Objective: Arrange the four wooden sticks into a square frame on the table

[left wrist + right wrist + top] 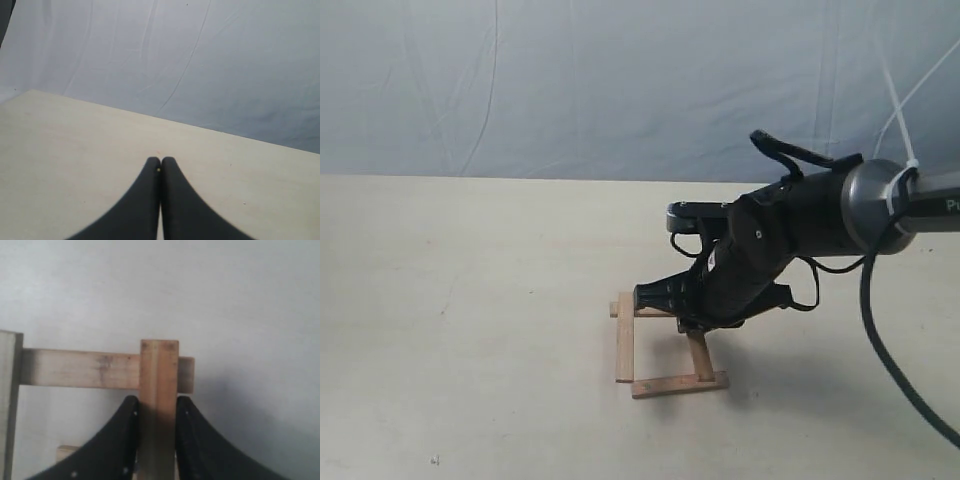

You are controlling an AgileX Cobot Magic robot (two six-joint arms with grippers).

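Four wooden sticks form a small square frame on the table [470, 300]. In the exterior view the left stick [624, 345] and the near stick [678, 385] lie flat. My right gripper [695, 325] is shut on the right stick [701, 358] and hides most of the far stick [618, 310]. In the right wrist view the held stick [158, 375] sits between my right gripper [157, 402] fingers, its end overlapping a crosswise stick [80, 369]. My left gripper [160, 165] is shut with nothing in it, over bare table [75, 140], outside the exterior view.
A wrinkled blue-grey cloth backdrop [620, 80] hangs behind the table's far edge. The right arm's black cable [880, 350] loops down at the right. Another stick [9, 405] runs along the edge of the right wrist view.
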